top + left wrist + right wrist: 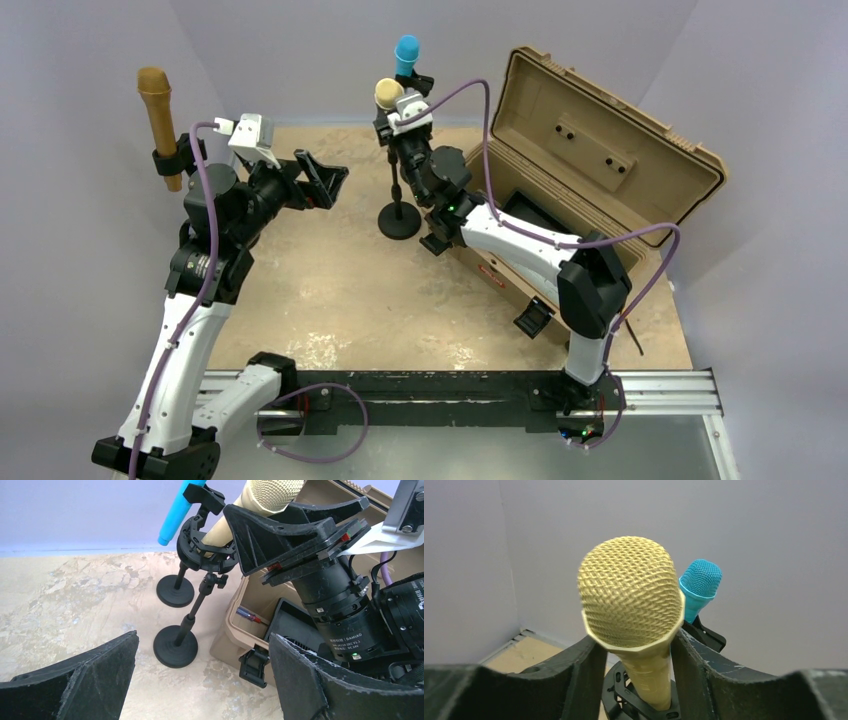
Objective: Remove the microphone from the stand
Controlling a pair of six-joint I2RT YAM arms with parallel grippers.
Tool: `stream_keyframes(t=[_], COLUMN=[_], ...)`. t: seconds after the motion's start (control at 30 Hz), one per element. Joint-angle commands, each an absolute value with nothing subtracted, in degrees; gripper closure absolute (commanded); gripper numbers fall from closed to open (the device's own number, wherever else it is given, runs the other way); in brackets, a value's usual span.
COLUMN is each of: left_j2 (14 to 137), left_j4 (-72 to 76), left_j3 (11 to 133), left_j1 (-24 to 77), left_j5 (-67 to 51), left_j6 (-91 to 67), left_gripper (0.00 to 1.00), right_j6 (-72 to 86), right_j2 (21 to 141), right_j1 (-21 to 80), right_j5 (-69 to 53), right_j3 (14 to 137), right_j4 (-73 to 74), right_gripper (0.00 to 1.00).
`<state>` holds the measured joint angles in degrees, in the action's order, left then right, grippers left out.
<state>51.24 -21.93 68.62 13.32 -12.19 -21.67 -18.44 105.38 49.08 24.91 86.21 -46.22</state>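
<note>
Right gripper (pixel 636 652) pinches gold microphone (pixel 629 595); left gripper (pixel 204 639) wide open.

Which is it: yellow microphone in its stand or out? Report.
In. The handle of the yellow microphone passes down through the black clip, the right tool straddling it.

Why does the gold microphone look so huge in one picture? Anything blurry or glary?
Right wrist view: the gold microphone sits close to the lens between the right hand's fingers, so it looms; its mesh slightly soft. Left wrist view: sharp, the open left hand dark up front. Top view: even light, soft shadows, pale sheen on the table.
</note>
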Motion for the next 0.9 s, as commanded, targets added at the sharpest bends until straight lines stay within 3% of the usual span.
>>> stream_keyframes(t=[0.0, 0.1, 0.53, 0.87], left_j2=[51.19, 51.20, 51.33, 51.77], left_j4=[-20.48, -20.48, -20.60, -22.86], left_j3=[68.32, 68.29, 68.30, 69.51], left_j1=[13.71, 13.69, 13.71, 13.71], left_j5=[-11.54, -11.41, -11.00, -7.80], left_j6=[-20.75, -20.74, -20.85, -18.88], left_gripper=[0.00, 0.01, 0.01, 0.01], right_j6=[-22.97, -25.61, -29.18, -15.15], right_j2=[102.64, 101.86, 94.00, 86.59], right_j1=[50.59, 51.99, 56.44, 61.96], right_j5=[26.59, 28.21, 31.13, 27.31], right_j3=[89.94, 92.01, 95.52, 91.27], right_j4=[-50.13, -49.78, -45.84, -23.24], right_gripper=[0.58, 0.68, 0.85, 1.00])
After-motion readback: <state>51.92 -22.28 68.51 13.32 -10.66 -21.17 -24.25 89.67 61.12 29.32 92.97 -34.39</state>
